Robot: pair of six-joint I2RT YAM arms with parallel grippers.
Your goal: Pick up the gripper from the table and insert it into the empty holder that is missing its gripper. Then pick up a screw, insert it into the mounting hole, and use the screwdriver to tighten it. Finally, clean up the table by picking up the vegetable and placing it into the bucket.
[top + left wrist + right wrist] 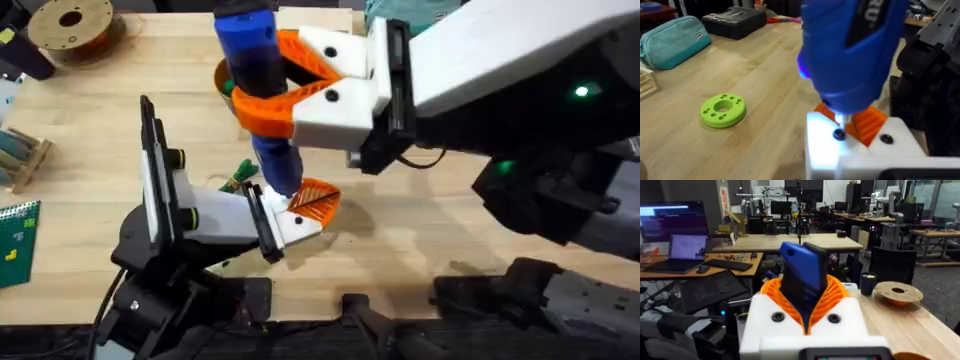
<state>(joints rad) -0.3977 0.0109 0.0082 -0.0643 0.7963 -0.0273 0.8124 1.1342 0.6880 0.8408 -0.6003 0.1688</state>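
— Why do you hold the screwdriver upright like this?

— My right claw is clamped on its blue body, so the tip points straight down at the screw. My left claw is below it; I cannot tell its opening.

— And the holder?

— It is part of my left claw, right under the screwdriver's tip.

Even, bright room light falls on the bench from above, leaving soft, short shadows just beside the left end effector. The screwdriver looms large and blurred near the left wrist camera; in the left wrist view its tip glows, casting white glare on the end effector below. The ring is fairly sharp.
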